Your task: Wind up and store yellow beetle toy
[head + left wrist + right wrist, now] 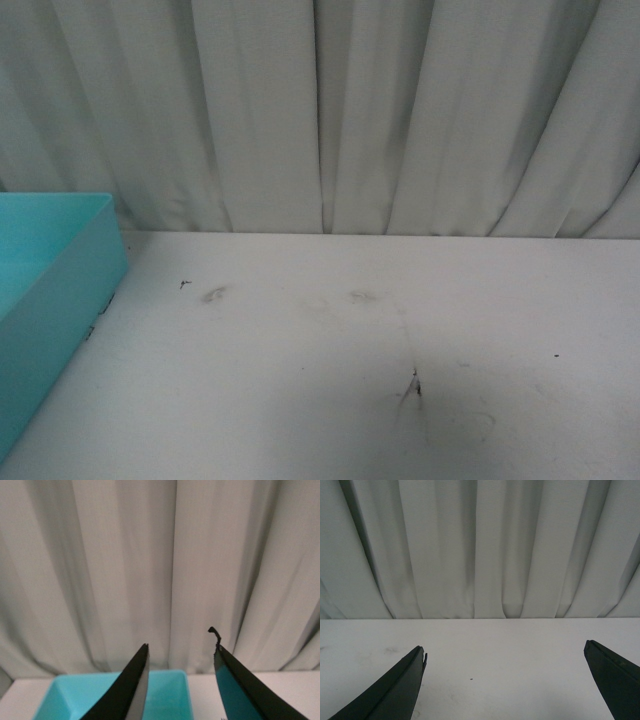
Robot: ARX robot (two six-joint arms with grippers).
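No yellow beetle toy in any view. 2 claws open, empty: left gripper (181, 645) faces teal bin (60, 275), probably storage; right gripper (505, 647) faces white table (330, 330).

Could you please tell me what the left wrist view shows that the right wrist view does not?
Only the left wrist view shows the turquoise bin and the left tool, open and empty. Only the right wrist view shows the right tool, open wider and also empty, and a small dark speck. Both show the white table and the pleated curtain behind it.
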